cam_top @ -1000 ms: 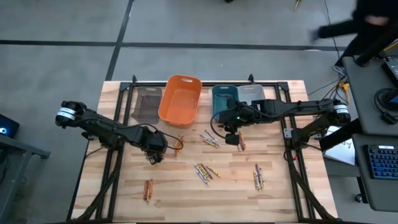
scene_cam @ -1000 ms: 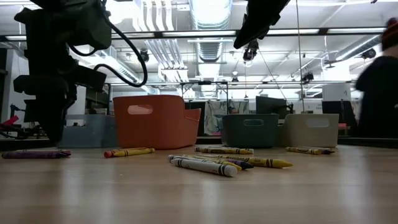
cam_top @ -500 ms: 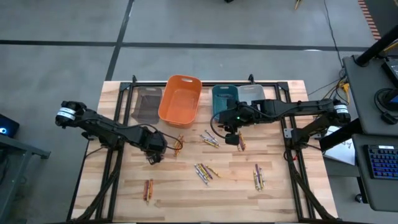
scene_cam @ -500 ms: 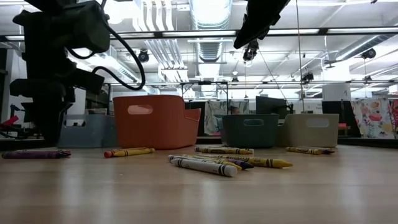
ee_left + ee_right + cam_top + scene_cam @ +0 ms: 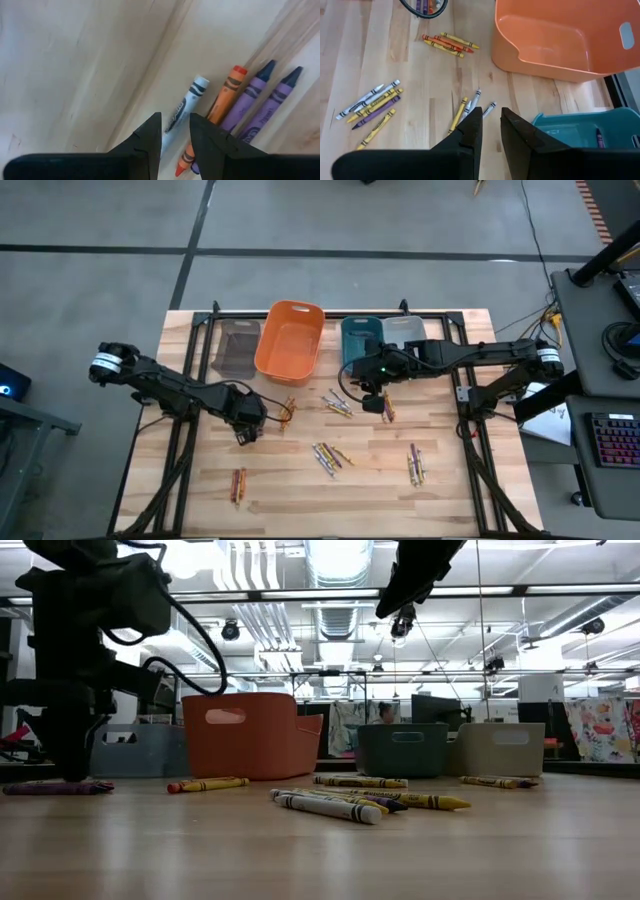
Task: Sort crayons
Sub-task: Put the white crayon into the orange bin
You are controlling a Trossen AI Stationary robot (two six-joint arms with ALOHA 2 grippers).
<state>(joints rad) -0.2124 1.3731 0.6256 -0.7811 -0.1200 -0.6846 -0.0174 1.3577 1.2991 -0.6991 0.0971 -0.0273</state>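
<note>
Left gripper (image 5: 246,431) low over the table's left-middle, fingers (image 5: 150,135) set a narrow gap apart with nothing between them, tips pointed down just above a small cluster of crayons: a white one (image 5: 184,111), an orange one (image 5: 220,102) and two purple ones (image 5: 255,95) lying side by side on the wood. Left arm (image 5: 170,385) stretched from its base at the far left edge, reaching rightward and slightly toward the near side.

Right gripper (image 5: 372,402) hanging higher, in front of the teal bin (image 5: 358,338), fingers (image 5: 470,132) likewise a slim gap apart and empty. Right arm (image 5: 470,357) extended leftward from its base at the right edge, wrist bent downward.

Beyond the grippers, more crayons in loose groups: a few just below the orange bin (image 5: 290,340), a yellow-and-grey bunch (image 5: 338,404) at the middle, another pile (image 5: 328,457) nearer the front, a few (image 5: 415,465) at the near right, a pair (image 5: 239,485) at the near left. Along the far side of the table (image 5: 450,500), left to right: brown bin (image 5: 238,348), orange, teal, grey bin (image 5: 404,332)
</note>
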